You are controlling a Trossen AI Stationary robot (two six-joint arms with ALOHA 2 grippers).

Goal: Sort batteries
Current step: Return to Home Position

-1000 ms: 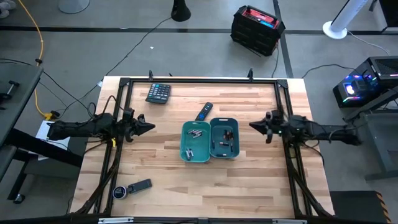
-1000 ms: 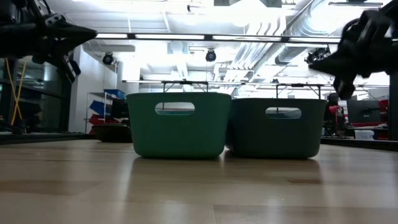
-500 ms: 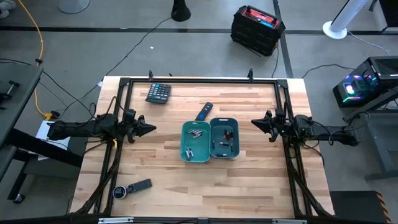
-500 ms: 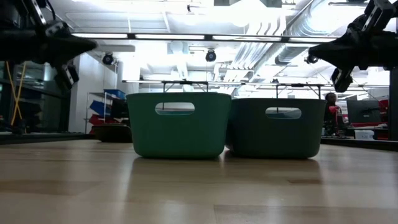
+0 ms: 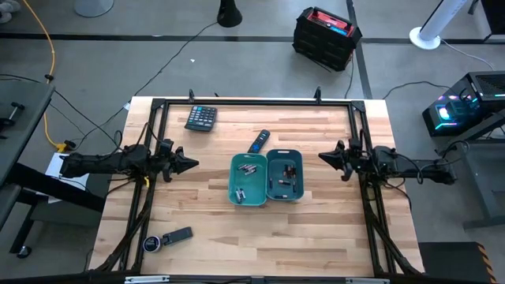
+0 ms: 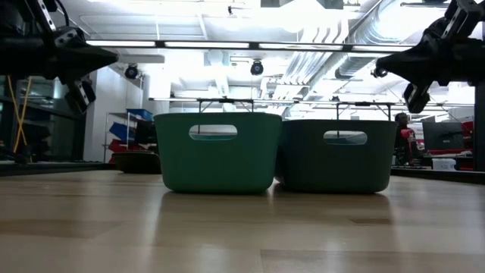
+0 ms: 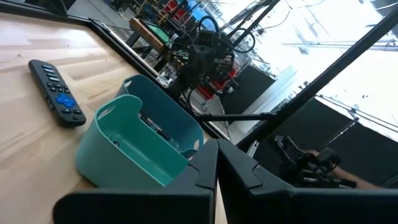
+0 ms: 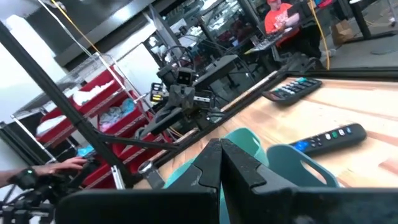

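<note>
Two teal bins stand side by side at the table's middle: the lighter left bin (image 5: 248, 180) (image 6: 217, 152) and the darker right bin (image 5: 285, 174) (image 6: 337, 155). Small dark and silvery batteries (image 5: 249, 170) lie inside the left bin, and more batteries (image 5: 286, 172) lie in the right one. My left gripper (image 5: 194, 164) (image 7: 216, 163) hangs above the table left of the bins, shut, pointing at them. My right gripper (image 5: 320, 157) (image 8: 220, 147) hangs right of the bins, shut, pointing at them. Neither holds anything.
A black remote control (image 5: 258, 142) (image 7: 57, 92) lies just beyond the bins. A dark calculator (image 5: 200, 117) sits near the far left corner. A small dark device with a round part (image 5: 167, 238) lies near the near left corner. A black frame (image 5: 252, 102) borders the table.
My right arm rose a little and levelled out, then stayed still. My left gripper barely shifted.
</note>
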